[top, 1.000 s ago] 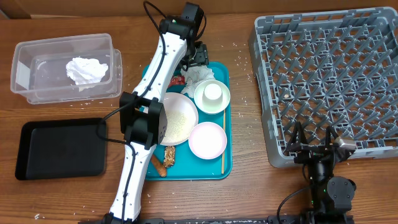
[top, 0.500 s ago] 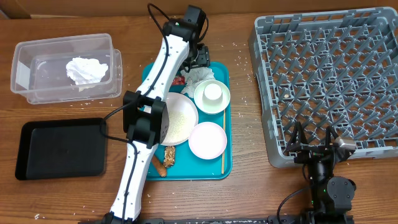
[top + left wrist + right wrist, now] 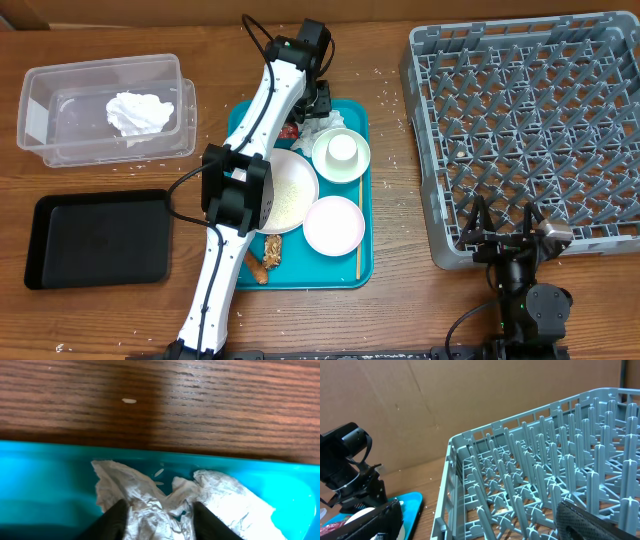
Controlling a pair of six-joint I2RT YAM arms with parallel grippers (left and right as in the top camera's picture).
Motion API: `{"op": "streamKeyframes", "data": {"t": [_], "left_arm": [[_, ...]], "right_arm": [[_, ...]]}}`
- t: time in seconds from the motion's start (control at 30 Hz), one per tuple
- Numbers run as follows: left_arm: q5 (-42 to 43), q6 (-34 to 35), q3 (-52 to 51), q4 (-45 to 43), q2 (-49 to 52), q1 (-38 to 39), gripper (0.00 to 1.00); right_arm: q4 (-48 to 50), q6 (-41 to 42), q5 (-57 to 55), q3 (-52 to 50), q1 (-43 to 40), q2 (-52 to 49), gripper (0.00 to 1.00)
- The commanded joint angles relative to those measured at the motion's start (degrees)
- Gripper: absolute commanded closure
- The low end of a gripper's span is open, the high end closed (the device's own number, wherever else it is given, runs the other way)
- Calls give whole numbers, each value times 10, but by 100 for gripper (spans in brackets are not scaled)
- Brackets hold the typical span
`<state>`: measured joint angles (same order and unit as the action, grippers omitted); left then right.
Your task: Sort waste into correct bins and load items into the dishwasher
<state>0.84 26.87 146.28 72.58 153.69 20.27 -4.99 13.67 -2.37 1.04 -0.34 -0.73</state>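
Straddling the crumpled napkin (image 3: 145,497), left claw (image 3: 157,519) spread, fingers touching it

Crumpled napkin (image 3: 140,110) in clear tub (image 3: 35,120), upper left; black tray (image 3: 100,238) below; white dishes (image 3: 333,224) centre; grey rack (image 3: 520,110), right.

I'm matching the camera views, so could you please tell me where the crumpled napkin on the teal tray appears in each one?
Overhead: the crumpled napkin lies at the teal tray's far end, at the left gripper.
Left wrist: lower centre, between the gripper's open fingers.
Right wrist: not discernible.
Shared landmark: the teal tray, visible in all three.
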Motion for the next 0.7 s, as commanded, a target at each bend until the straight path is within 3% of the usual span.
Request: {"op": "streamKeyframes", "data": {"t": [0.0, 0.07, 0.2, 0.47, 0.6, 0.67], "left_arm": [[3, -4, 1, 0, 11, 4, 69], [3, -3, 3, 1, 11, 4, 84], [3, 3, 30, 12, 10, 3, 96], [-9, 11, 194, 39, -3, -4, 96], [-97, 42, 332, 59, -15, -30, 96], [-138, 60, 338, 59, -29, -45, 96]], "right_arm": [[4, -1, -3, -6, 0, 5, 0], [4, -1, -3, -6, 0, 5, 0], [4, -1, -3, -6, 0, 5, 0], [4, -1, -3, -6, 0, 5, 0], [4, -1, -3, -6, 0, 5, 0], [4, -1, -3, -6, 0, 5, 0]]}}
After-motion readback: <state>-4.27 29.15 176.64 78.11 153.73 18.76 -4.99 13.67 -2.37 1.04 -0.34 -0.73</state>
